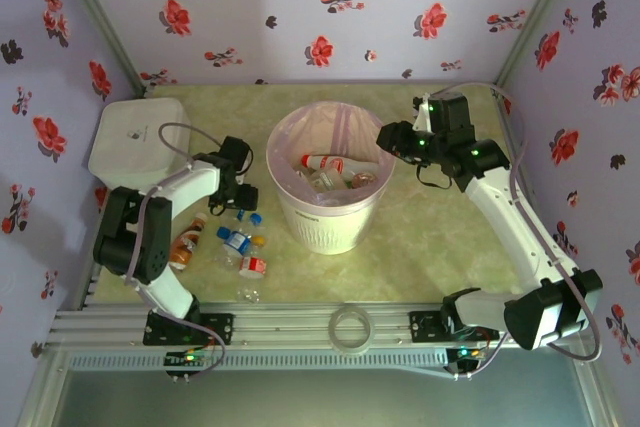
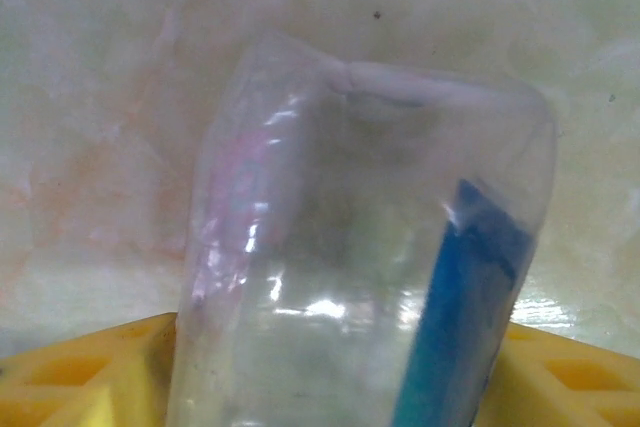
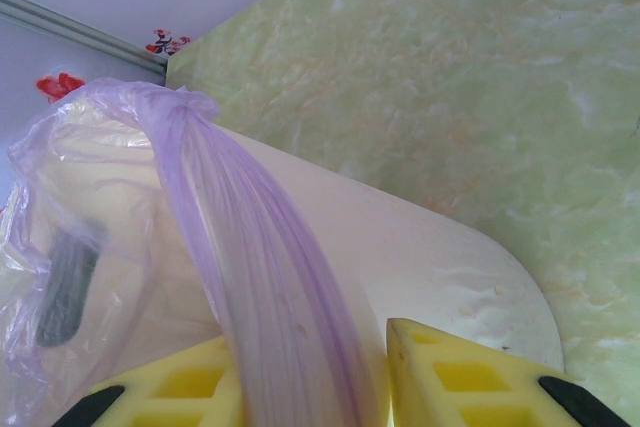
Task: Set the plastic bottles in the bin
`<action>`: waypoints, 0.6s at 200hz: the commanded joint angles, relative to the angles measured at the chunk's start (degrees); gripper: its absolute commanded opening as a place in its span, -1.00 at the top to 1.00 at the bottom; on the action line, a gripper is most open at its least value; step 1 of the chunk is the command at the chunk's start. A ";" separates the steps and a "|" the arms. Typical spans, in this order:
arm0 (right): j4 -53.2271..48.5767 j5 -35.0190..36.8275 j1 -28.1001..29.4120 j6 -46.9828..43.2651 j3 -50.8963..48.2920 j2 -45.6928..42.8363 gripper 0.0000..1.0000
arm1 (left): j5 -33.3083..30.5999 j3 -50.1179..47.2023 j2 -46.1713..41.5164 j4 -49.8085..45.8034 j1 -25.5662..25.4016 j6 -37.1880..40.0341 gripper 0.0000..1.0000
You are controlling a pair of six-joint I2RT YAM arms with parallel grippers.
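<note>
Clear plastic, close up on my left wrist camera: a clear bottle (image 2: 330, 247) with a blue label sits between the yellow fingers (image 2: 90, 377) of the left gripper (image 2: 335, 357). They are still closing on it, so I don't read that as a grasp yet. Its long axis runs away from the lens toward 12 o'clock, rounded end farthest.

From overhead, nearest me, a tape ring (image 1: 351, 327) lies on the rail (image 1: 290, 325). Beyond it, at the bin's 8 o'clock, loose bottles lie on the green table (image 1: 430, 237): a small clear one (image 1: 248, 294), a red-labelled bottle (image 1: 253, 267), a blue-capped bottle (image 1: 235, 239) and an orange-brown bottle (image 1: 187, 242) lying along the 1-to-7 line. The left gripper (image 1: 243, 195) is just past them, and its wrist covers most of the bottle between its fingers.

The bin (image 1: 345, 232) stands mid-table. Inside it, a red-and-white bottle (image 1: 325, 162) lies roughly 9 to 3 among clear ones. The right gripper (image 1: 395, 137) is at the rim's 2 o'clock. Its wrist camera shows it (image 3: 310, 357) part open around a strand of the lilac liner (image 3: 270, 277). A white box (image 1: 130, 137) sits at the bin's 10 o'clock.
</note>
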 commanded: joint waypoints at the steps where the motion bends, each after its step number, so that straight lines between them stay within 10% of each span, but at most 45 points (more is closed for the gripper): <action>1: -0.39 0.51 0.19 0.06 1.06 -1.37 0.33 | 0.06 1.73 1.02 -0.54 0.37 0.38 -0.32; 120: -0.65 0.50 0.23 0.21 1.08 -1.90 0.34 | -5.94 17.69 -4.93 -8.00 0.77 4.19 0.21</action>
